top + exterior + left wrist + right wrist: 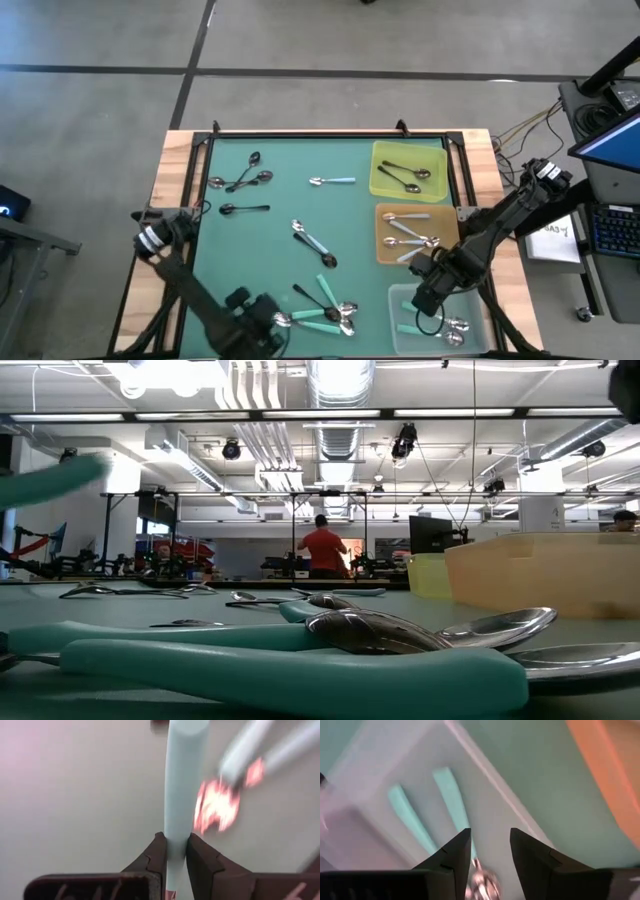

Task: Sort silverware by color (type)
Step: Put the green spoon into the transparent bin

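Spoons lie scattered on the green mat: black-handled ones [243,177], light blue ones [331,181], and a teal-handled heap [326,311] at the near edge, which fills the low view's foreground [300,660]. My left gripper [257,308] is beside that heap, shut on a teal spoon handle [182,780]. A blurred teal handle [50,480] shows raised above the table in the low view. My right gripper [490,850] hangs open over the clear tray [408,300], which holds teal-handled spoons [451,795]. My left gripper pinches the teal handle [176,837] between its two fingers [159,855], lying along it. The handle's long free part points away from the fingers. The hold is on the handle, near the spoon's metal neck.
The yellow tray [385,185] at the far right holds two black-handled spoons. The orange tray [384,250] below it holds several pale-handled spoons. Raised black rails frame the mat. Open mat lies in the middle and at the near left. A person in red [322,548] stands far behind.
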`<state>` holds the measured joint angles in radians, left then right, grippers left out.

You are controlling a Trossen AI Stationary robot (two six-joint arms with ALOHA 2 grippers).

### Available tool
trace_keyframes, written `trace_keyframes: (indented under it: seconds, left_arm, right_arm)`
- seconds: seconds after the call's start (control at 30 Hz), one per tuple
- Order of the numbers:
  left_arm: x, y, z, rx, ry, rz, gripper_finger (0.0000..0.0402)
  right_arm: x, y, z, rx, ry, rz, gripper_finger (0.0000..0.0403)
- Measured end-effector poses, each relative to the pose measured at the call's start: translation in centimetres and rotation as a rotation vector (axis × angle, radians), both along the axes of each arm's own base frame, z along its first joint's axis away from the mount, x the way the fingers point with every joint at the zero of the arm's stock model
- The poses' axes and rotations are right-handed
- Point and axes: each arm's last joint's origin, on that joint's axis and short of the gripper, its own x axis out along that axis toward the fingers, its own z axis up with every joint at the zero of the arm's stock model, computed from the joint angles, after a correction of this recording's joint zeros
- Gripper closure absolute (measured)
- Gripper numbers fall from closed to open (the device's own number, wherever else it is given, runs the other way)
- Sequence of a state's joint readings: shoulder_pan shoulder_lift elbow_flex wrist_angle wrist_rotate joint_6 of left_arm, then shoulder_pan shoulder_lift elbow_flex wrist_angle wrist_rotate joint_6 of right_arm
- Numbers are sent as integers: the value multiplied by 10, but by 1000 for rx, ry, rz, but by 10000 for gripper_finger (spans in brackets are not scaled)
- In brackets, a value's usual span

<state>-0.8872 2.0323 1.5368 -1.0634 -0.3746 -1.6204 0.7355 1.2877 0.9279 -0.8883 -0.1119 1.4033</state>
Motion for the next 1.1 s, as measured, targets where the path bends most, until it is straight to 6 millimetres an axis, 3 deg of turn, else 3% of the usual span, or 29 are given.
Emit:
trace_keyframes:
  seconds: [0.17,0.4,0.53,0.8,1.1]
  left_arm:
    - [35,17,5,6,-138,-2,370]
    - [93,39,18,32,-450,-32,370]
    - [118,51,27,13,-570,-61,370]
    - [148,68,45,-14,-768,-58,370]
    - [158,78,53,-8,-839,-55,370]
  right_arm:
    - [15,2,4,10,-182,-43,275]
    - [46,14,26,55,-646,-95,275]
    - [55,18,37,52,-821,-112,275]
    - [60,17,43,10,-917,-134,273]
    - [67,6,43,-59,-938,-140,240]
